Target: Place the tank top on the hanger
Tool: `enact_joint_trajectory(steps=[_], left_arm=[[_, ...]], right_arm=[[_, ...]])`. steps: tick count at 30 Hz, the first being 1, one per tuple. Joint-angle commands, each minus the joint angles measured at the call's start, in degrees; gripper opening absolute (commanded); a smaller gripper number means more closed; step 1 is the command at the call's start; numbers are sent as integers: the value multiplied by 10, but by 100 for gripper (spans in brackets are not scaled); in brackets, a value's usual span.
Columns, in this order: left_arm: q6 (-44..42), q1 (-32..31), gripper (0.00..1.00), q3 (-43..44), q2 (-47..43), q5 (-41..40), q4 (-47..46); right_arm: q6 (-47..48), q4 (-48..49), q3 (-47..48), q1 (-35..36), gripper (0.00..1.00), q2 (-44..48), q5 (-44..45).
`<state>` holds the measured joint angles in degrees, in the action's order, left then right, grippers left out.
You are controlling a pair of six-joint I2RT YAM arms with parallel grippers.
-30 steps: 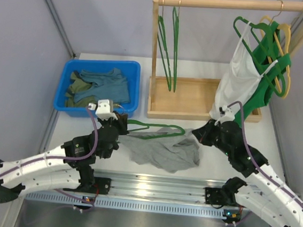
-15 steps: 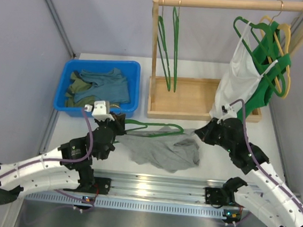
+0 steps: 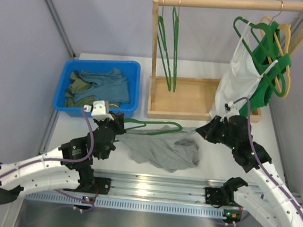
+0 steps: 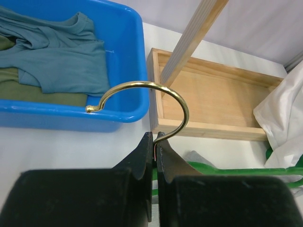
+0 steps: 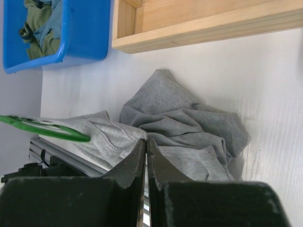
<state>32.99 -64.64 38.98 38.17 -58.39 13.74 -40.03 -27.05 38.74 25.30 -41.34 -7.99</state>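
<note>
The thin green hanger point(image 3: 153, 126) is held up above the table with its gold hook point(image 4: 142, 90) pointing at the bin. My left gripper point(image 3: 118, 125) is shut on the base of that hook, as the left wrist view point(image 4: 155, 140) shows. The light grey tank top point(image 3: 161, 151) lies crumpled on the table, the hanger's right arm point(image 5: 42, 127) still bare outside it. My right gripper point(image 3: 200, 132) is shut on an edge of the tank top point(image 5: 184, 118), and the right wrist view point(image 5: 146, 141) shows the cloth pinched at its fingertips.
A blue bin point(image 3: 134, 69) with teal and olive clothes stands at the back left. A wooden rack with a tray base point(image 3: 157, 114) stands behind, with green hangers point(image 3: 173, 51) on its rail. A white top point(image 3: 238, 79) and more hangers hang at the right.
My right gripper has barely moved with the cloth. My left gripper has stayed almost where it was with the hook.
</note>
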Motion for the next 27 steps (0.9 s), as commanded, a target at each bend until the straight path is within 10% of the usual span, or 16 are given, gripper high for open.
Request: enact_joint_trajectory(steps=[1, 27], left_arm=[[-2, 0, 0, 7, 10, -52, 17], [-15, 0, 0, 6, 47, -13, -13]], right_arm=[[10, 16, 29, -15, 0, 20, -7], [2, 70, 113, -24, 0, 3, -75]])
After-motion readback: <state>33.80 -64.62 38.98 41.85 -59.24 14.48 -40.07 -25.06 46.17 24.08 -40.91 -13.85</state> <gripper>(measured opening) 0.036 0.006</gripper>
